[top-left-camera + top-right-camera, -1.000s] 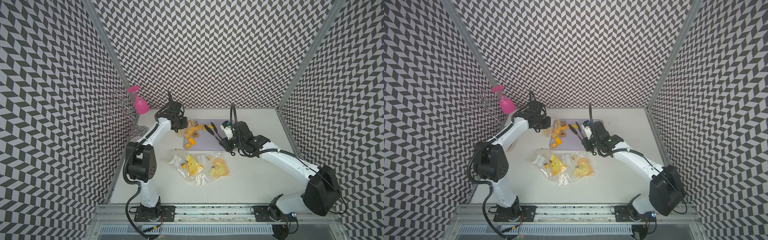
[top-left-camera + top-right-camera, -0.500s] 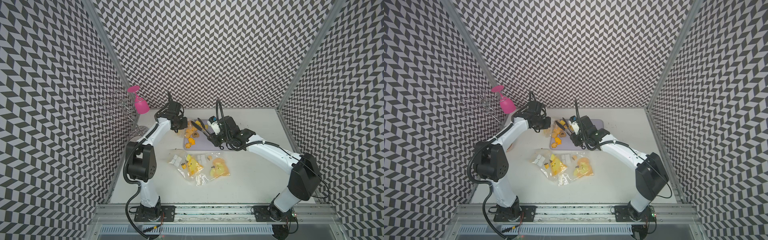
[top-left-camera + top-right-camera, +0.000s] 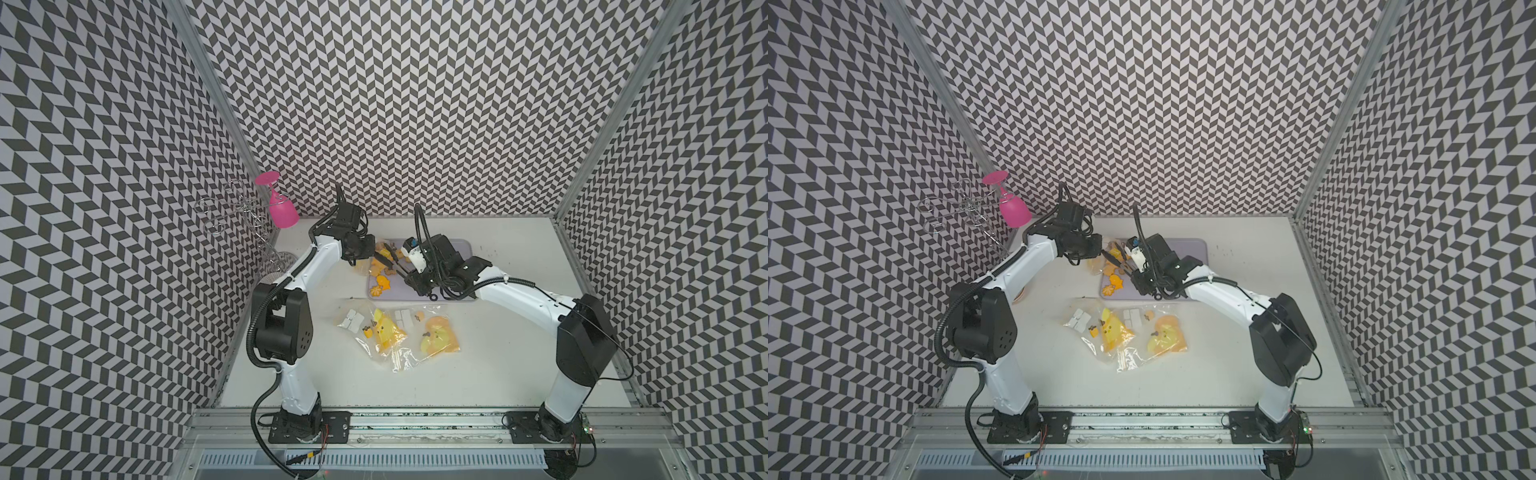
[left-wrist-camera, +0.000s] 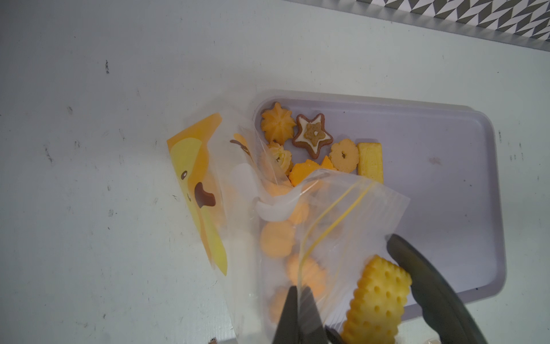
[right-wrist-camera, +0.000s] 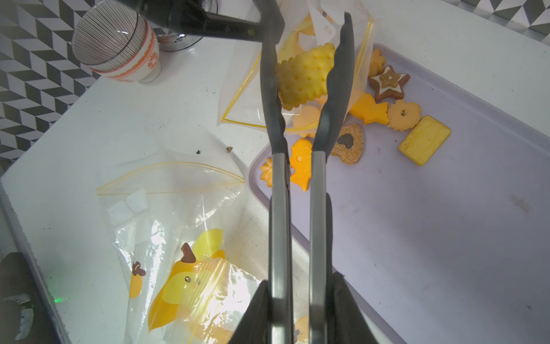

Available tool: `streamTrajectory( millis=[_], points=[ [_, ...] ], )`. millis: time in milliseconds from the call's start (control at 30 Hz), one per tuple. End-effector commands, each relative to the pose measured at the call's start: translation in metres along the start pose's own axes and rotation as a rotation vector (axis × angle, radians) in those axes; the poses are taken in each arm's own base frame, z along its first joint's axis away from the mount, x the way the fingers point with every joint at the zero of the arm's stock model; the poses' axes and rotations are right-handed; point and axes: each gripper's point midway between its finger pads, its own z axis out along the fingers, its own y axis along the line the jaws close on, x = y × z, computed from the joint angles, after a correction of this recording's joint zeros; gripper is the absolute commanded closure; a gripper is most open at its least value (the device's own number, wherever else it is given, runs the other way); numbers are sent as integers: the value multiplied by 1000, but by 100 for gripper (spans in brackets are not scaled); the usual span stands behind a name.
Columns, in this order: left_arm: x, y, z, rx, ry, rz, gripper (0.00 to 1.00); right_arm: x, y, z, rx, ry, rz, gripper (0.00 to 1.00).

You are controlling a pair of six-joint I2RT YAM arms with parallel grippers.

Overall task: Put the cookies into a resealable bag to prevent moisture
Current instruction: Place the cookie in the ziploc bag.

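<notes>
At the left, the left jaws are closed on the rim of a clear bag (image 4: pixel 342 214). The bag is held up with its mouth open at the left end of a light purple tray (image 5: pixel 446 238). Several cookies (image 4: pixel 276 242) are seen through the bag wall, so part of the transfer is judged to be done. Just to the right, a yellow rectangular cracker (image 5: pixel 303 77) is pinched between the tips of black tongs (image 5: pixel 279 208) at the bag mouth. Whether it is fully inside cannot be told. Beyond the tongs, at least seven cookies lie loose on the tray, among them a star biscuit (image 5: pixel 388 82) and a yellow bar (image 5: pixel 424 140). At the right, the right jaws are set narrow and are closed on the handles of the tongs. Two spare bags (image 3: pixel 382 332) lie flat on the tabletop (image 3: pixel 519 353) in front of the tray. The task is judged to be partly complete. The cracker is to be released into the bag, the loose cookies are to be moved, and the seal is to be pressed shut.
</notes>
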Motion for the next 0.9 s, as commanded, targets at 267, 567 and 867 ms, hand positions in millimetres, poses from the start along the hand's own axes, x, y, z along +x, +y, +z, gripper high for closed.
streamTrajectory(
  millis=[267, 567, 867],
  points=[
    [-2, -4, -2, 12, -14, 18, 100, -14, -11, 28, 61, 20, -33, 72],
    [-2, -3, -2, 8, -16, 18, 100, -24, -4, 29, 40, 5, -48, 62],
    [-3, 0, -2, -4, -18, 17, 100, -34, -1, 8, 40, -47, -44, 56]
  ],
)
